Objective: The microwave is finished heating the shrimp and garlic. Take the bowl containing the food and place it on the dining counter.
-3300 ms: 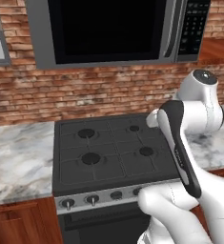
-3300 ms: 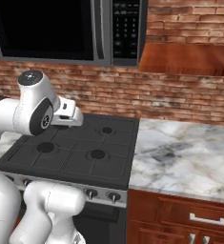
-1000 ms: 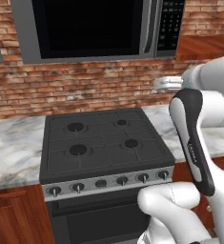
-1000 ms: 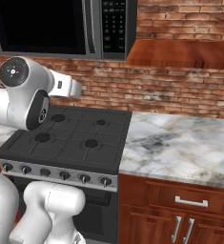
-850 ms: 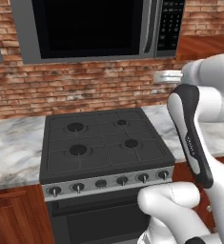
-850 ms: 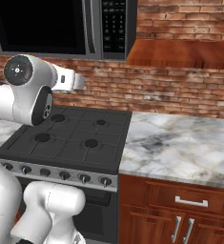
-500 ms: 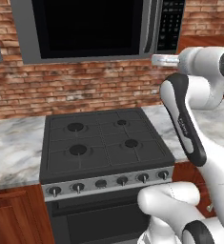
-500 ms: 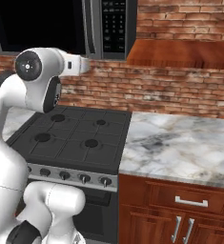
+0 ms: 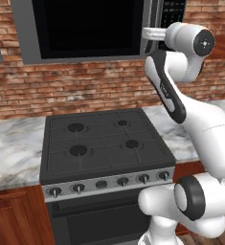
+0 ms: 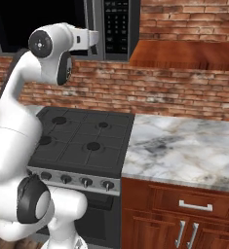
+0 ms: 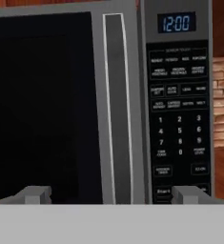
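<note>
Left base view: white two-finger gripper (image 9: 145,34) raised to the dark grey box-shaped microwave (image 9: 85,28) above the black four-burner stove (image 9: 104,143), door shut, so no sight of bowl or food.

Right base view: same hand (image 10: 97,36) just beside the long grey handle (image 10: 88,24), presumably lining up to pull.

Hand view: fingertips (image 11: 35,194) spread wide, straddling the handle (image 11: 117,105), gripping nothing yet.
</note>
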